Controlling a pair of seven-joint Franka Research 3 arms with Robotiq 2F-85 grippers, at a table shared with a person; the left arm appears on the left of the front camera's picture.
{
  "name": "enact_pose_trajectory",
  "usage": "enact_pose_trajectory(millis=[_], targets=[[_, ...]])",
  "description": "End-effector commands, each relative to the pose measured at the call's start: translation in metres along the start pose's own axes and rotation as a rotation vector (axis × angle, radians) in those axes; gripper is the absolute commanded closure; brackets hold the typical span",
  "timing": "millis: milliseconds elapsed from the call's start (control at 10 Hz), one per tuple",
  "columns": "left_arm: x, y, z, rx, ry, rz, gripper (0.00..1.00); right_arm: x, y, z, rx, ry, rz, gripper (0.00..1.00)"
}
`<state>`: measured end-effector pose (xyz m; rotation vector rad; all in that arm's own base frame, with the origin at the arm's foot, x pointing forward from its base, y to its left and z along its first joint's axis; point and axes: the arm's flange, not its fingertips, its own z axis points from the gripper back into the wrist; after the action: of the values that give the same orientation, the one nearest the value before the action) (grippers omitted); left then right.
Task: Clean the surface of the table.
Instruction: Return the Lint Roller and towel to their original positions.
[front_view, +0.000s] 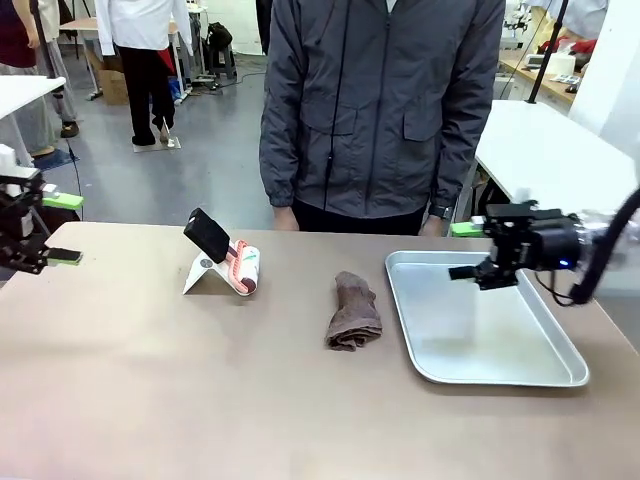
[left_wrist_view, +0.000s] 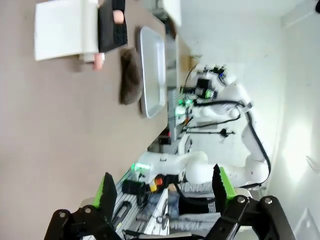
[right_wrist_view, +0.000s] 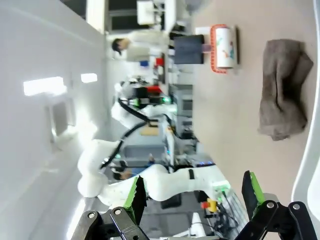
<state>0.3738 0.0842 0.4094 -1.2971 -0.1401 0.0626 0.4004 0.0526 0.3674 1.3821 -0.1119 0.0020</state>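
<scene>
Front view: I have both grippers released, left gripper (front_view: 50, 228) at the table's (front_view: 150, 400) left edge, right gripper (front_view: 466, 250) above the metal tray (front_view: 540, 375); brown cloth (front_view: 354, 312) lies mid-table.

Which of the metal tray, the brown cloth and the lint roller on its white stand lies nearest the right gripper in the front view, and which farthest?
From the right gripper, hovering open over the tray's far part:
1. Metal tray, directly beneath it, at the table's right.
2. Brown cloth, crumpled mid-table, just left of the tray.
3. Lint roller, on its white stand left of centre, farthest.
</scene>
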Motion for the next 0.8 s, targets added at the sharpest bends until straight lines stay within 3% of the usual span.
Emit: enact_pose_trajectory(millis=[0,200,300,400,700], targets=[[-0.007,0.021,0.016,-0.105,-0.133,-0.018,0.0,-0.022,-0.007,0.028,0.082,-0.129,0.019,0.0],[0.0,0.04,0.023,-0.133,-0.23,0.111,0.0,-0.039,-0.013,0.046,0.097,-0.295,0.044,0.0],[0.014,0.044,0.018,-0.117,-0.192,0.172,0.0,-0.039,-0.017,0.046,0.083,-0.339,0.058,0.0],[-0.008,0.038,0.032,-0.099,-0.178,0.061,0.0,-0.003,-0.011,0.058,0.081,-0.206,-0.01,0.0],[-0.008,0.038,0.032,-0.099,-0.178,0.061,0.0,-0.003,-0.011,0.058,0.081,-0.206,-0.01,0.0]])
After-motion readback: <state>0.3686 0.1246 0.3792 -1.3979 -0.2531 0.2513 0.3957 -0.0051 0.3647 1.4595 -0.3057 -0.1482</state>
